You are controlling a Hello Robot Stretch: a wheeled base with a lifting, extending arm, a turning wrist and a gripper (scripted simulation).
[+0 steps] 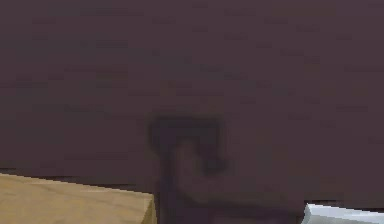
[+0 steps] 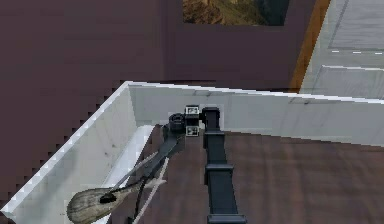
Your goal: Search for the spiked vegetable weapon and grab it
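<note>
Toward the lower left of the arm side view, the dark two-fingered gripper (image 2: 122,196) ended at a roundish grey-tan lump (image 2: 92,205), likely the spiked vegetable, close beside the low white wall (image 2: 100,150) of a dark-floored enclosure. We could not tell whether the gripper held it or anything else. Lifting from there, we judged, risked the rounded thing slipping free or knocking against that wall.

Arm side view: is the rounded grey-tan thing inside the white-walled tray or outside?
Inside: rounded grey-tan thing shows against inner wall of the white-walled tray.
</note>
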